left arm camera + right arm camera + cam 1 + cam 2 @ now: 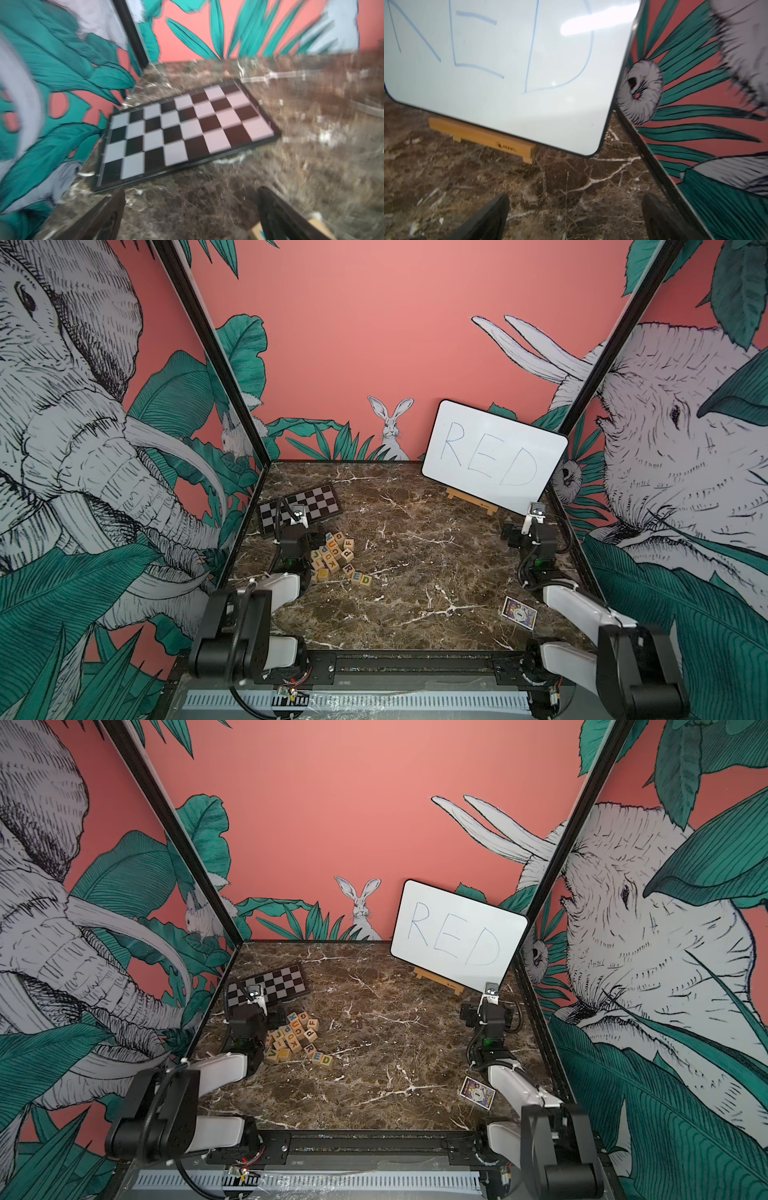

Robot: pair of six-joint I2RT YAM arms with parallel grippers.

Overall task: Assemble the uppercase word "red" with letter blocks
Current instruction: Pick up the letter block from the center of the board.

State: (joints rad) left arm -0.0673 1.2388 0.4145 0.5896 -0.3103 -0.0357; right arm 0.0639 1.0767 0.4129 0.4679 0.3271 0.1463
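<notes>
While the letter blocks (pixel 357 574) read RED, apparently touching, left gripper (pixel 191 193) and right gripper (pixel 575 199) gape empty.

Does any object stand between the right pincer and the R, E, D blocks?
Nothing visible. Only bare marble table lies between the right pincer and the R, E, D blocks; the open pincer faces the whiteboard, away from them.

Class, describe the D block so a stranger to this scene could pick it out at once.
On the marble table, a heap of wooden letter blocks lies just in front of the chessboard. Three blocks trail from the heap's near edge, reading R, E, D. The D block ends that row: green letter, a neighbour on one side only.
</notes>
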